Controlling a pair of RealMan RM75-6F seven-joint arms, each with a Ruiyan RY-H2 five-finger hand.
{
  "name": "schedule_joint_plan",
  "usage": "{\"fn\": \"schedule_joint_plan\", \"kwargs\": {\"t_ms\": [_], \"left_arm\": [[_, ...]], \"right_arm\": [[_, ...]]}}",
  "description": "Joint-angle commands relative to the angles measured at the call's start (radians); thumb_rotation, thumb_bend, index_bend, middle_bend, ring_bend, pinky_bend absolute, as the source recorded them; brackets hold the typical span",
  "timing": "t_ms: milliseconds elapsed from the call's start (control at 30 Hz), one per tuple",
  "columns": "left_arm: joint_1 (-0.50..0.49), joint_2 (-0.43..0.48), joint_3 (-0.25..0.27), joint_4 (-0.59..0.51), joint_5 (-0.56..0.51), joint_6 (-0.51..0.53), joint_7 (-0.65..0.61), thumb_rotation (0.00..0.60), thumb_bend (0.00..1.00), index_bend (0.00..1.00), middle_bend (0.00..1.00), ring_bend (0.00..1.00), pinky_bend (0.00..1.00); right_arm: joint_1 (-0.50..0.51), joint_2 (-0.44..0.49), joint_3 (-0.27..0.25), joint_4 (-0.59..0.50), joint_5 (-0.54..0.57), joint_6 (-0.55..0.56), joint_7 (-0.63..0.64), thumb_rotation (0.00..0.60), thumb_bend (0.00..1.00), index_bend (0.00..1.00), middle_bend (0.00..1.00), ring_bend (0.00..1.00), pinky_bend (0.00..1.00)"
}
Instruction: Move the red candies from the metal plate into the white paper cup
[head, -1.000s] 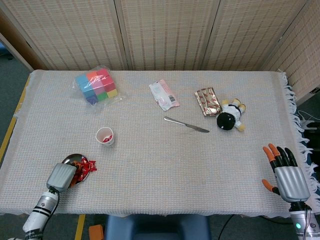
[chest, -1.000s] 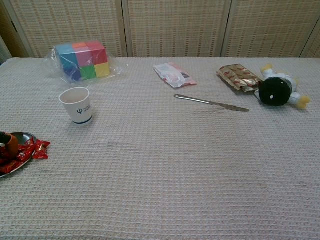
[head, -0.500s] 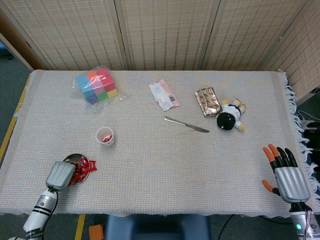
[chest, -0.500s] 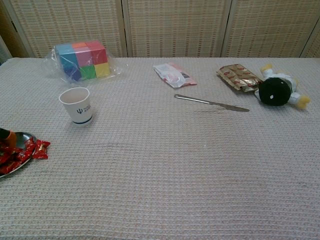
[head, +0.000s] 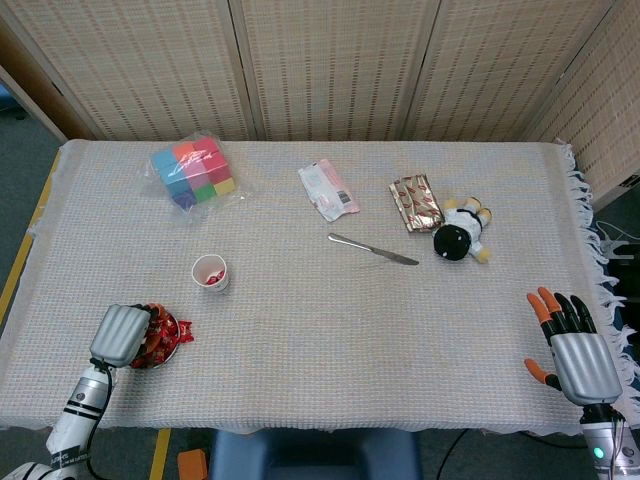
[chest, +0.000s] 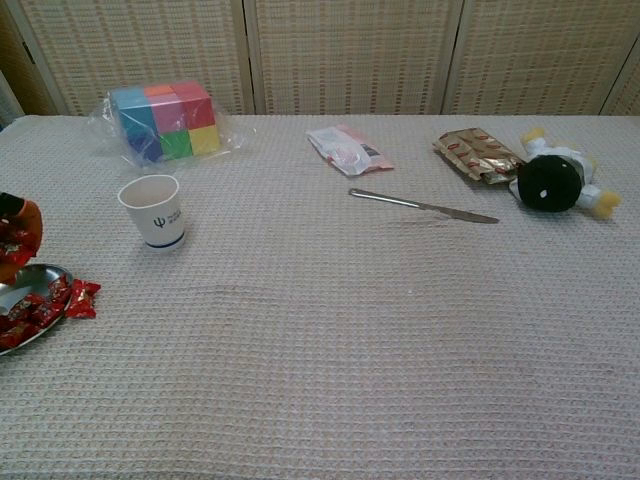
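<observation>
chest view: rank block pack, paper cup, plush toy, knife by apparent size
1. Block pack, clearly largest.
2. Plush toy and paper cup look about equal in area; not ranking them.
3. Knife is the longest after the pack but very thin, so it covers the least area.

Red candies (chest: 45, 303): shiny crinkly wrappers, heaped on metal plate (chest: 40, 274) near table's front-left edge, one spilling over its right rim onto the cloth. Plate: small, round, silver, flat. White paper cup (chest: 153, 210): upright w/ blue logo & band, behind-right of plate, apart; red candies (head: 210, 273) inside.
</observation>
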Motion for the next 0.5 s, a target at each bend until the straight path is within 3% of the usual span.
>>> {"fn": "schedule_joint_plan", "kwargs": {"t_ms": [33,300,500], "left_arm": [[-0.041,0.038,-0.05,-0.072,-0.022,-0.024,0.012,0.6,0.66,0.74,0.71,0.65,1.0],[-0.15,0.024,-0.157,-0.14,-0.101,-0.104,0.069,0.6,0.66,0.74,0.71,0.65,1.0],[-0.23,-0.048,-0.195,-0.129,-0.127,-0.136,0.14,0.6,0.66,0.74,0.71,0.65,1.0]], "right_arm": [[0.001,-0.001,0.0,0.0,0.002,-0.002,-0.002,0.6,0.12,0.0,0.0,0.0,0.0],[0.008,-0.006,0.006,0.003,0.018,-0.017,-0.011,0.6,0.12,0.0,0.0,0.0,0.0],[0.012,-0.008,0.011,0.005,0.032,-0.024,-0.015,0.6,0.12,0.0,0.0,0.0,0.0]]}}
